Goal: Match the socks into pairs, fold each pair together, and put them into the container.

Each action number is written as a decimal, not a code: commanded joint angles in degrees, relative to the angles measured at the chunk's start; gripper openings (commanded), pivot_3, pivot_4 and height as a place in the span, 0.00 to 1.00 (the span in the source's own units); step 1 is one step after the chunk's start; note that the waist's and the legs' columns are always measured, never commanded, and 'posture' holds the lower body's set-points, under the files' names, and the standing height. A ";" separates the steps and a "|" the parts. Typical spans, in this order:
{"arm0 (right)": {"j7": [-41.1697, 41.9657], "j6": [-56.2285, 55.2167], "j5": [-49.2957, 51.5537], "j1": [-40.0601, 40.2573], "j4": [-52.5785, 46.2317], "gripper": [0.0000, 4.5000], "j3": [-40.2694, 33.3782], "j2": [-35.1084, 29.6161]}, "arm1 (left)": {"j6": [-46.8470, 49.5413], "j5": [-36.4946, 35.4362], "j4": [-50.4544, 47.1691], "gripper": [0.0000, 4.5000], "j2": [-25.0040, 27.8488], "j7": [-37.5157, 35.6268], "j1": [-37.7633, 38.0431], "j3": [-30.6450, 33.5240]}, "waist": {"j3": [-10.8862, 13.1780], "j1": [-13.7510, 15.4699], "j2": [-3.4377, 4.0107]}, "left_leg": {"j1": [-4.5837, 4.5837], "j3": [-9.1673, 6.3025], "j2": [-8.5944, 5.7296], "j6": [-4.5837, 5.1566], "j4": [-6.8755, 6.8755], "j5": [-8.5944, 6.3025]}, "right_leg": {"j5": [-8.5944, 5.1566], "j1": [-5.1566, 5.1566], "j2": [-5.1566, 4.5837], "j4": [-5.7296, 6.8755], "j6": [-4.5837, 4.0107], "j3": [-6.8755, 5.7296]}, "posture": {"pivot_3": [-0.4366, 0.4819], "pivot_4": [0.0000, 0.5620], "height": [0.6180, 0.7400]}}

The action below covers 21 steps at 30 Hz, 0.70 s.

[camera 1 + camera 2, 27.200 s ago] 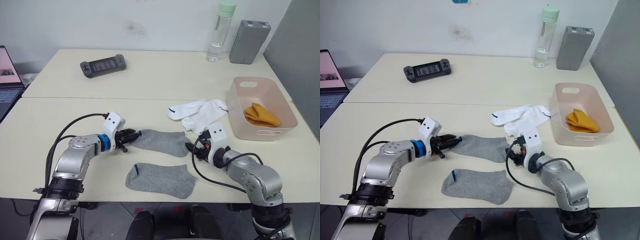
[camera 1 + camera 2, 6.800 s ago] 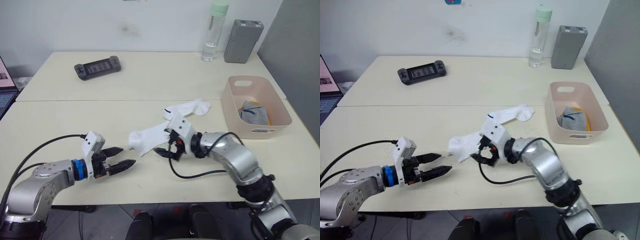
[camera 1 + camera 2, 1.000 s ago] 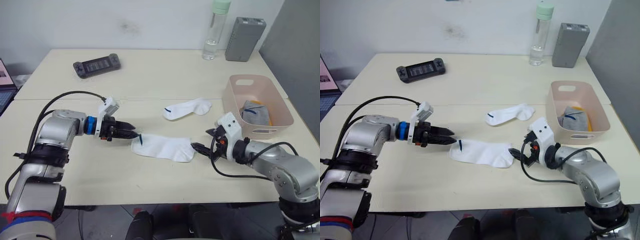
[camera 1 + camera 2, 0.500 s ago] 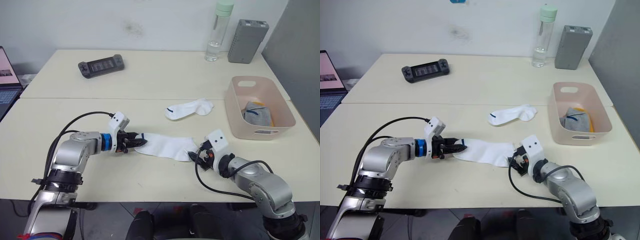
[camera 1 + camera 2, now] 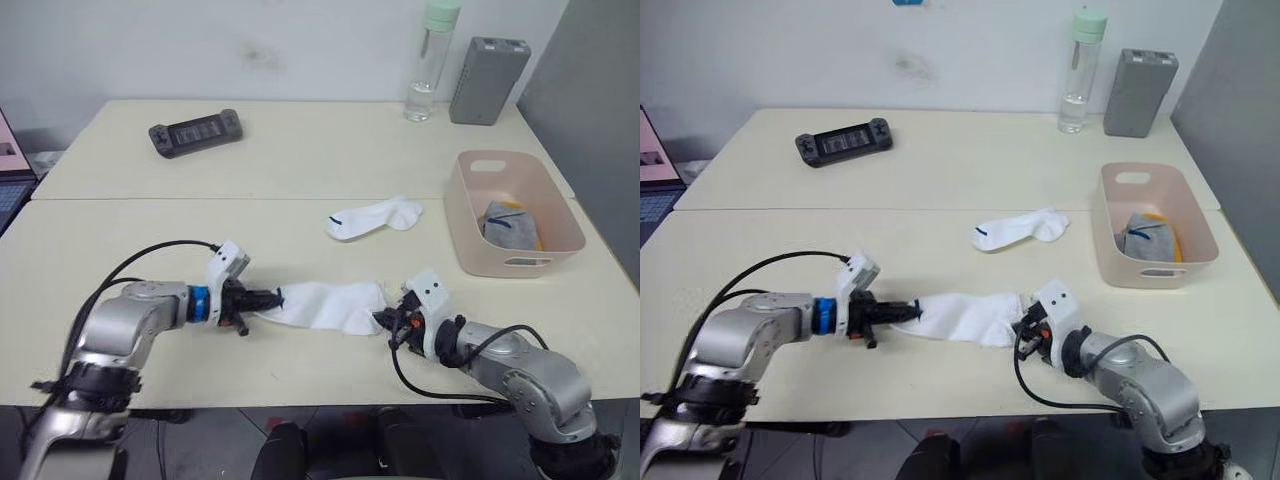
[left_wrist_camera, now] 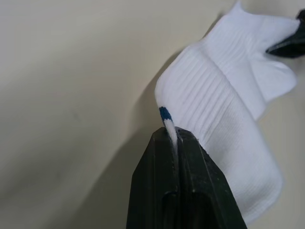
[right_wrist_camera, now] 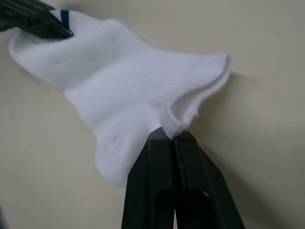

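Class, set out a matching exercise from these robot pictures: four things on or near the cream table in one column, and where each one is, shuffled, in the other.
Things
1. white sock with blue cuff trim, stretched out
2. second white sock
3. grey folded sock pair
4. clear water bottle with green cap

Places
A. inside the pale pink plastic bin
B. held between the left gripper and right gripper
C. beside the grey box
D. lying loose mid-table

Pairs: 1-B, 2-D, 3-A, 4-C

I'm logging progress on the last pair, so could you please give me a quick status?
Left end effector and right end effector shut on white sock. Second white sock lies apart. Container holds folded pairs. Nothing in the way.
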 commanded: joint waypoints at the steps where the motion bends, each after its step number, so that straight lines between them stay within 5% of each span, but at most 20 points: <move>1: 0.67 5.78 6.84 0.49 -4.23 0.01 -4.65 1.22 | 4.11 -4.86 -6.72 0.00 2.45 -0.91 4.68 3.45 | 0.00 0.13 0.00 | 0.01 -0.02 0.00 0.00 0.00 0.00 | 0.00 0.02 0.00 0.00 0.00 -0.03 | 0.48 0.27 1.00; 11: -2.82 7.95 6.90 -0.05 -3.34 0.01 -3.60 0.82 | -1.24 -3.61 -10.58 0.00 -2.10 8.05 14.00 4.89 | 0.00 0.66 0.02 | 0.75 0.13 0.00 0.00 -0.12 -0.01 | -0.09 0.85 0.01 -0.45 0.15 0.07 | 0.48 0.27 1.00; 14: -2.52 6.78 6.68 -0.30 -4.06 0.15 -3.05 -0.83 | -1.77 -4.37 -10.57 0.04 -3.62 9.98 14.44 6.25 | -0.01 1.15 0.02 | 0.76 0.14 0.00 0.00 -0.12 -0.01 | -0.05 0.84 0.00 -0.45 0.10 0.07 | 0.48 0.27 1.00; 21: 0.23 4.64 8.42 -0.88 -7.22 0.70 -5.44 -6.43 | -5.22 -6.64 -12.23 0.48 -1.48 8.21 16.43 11.22 | -0.01 1.42 0.02 | 0.76 0.15 0.01 0.00 -0.13 -0.01 | -0.07 0.82 0.01 -0.45 0.13 0.07 | 0.48 0.27 1.00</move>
